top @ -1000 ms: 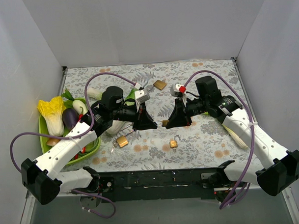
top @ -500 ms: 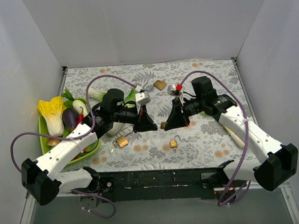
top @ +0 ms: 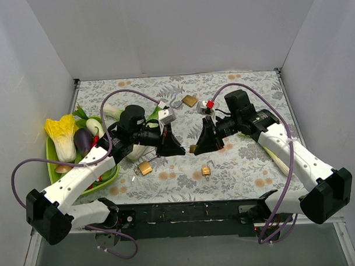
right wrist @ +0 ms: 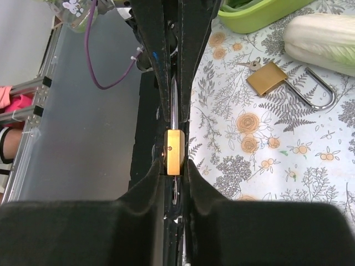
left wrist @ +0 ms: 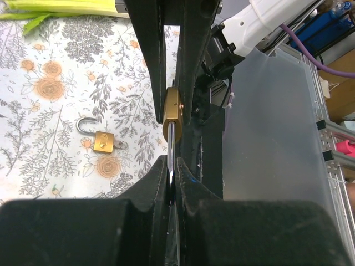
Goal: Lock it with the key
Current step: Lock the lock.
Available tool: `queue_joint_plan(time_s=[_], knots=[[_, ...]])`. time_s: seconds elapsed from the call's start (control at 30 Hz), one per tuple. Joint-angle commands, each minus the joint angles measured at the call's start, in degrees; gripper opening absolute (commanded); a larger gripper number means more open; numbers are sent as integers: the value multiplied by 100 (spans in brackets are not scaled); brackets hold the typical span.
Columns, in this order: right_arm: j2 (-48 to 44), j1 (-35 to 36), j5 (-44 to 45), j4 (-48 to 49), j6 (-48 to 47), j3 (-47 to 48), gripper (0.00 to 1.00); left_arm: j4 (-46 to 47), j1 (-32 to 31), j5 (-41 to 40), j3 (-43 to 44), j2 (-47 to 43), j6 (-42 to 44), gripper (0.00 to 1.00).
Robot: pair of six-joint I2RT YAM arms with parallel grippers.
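The left gripper [top: 179, 148] and right gripper [top: 199, 147] meet tip to tip above the flowered tablecloth [top: 243, 166]. The right one's fingers [right wrist: 148, 183] are clamped on a small brass padlock [right wrist: 173, 151], which sits pinched between their tips. A thin silver bar [left wrist: 171, 147] runs out of the padlock's end straight into the left fingers [left wrist: 148, 188], which are pressed together on it. It shows edge-on, so I cannot tell whether it is the key or the shackle.

Below the right fingertips a second padlock [top: 206, 169] lies on the cloth with its shackle swung open. A third padlock [top: 145, 167] lies just under the left fingers, and a green basket [top: 50, 156] of vegetables sits well off to their outer side.
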Motion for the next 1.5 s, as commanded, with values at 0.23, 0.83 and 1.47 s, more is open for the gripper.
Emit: queue_joint_plan(time_s=[0.23, 0.83, 1.47], knots=[[340, -430, 398, -2121, -1468, 1233, 50, -629, 310, 366, 27, -313, 1140, 0], [621, -193, 337, -2061, -1161, 1207, 55, -551, 302, 375, 141, -111, 1352, 0], [894, 167, 644, -1920, -1108, 1419, 28, -524, 275, 410, 150, 3, 1413, 0]])
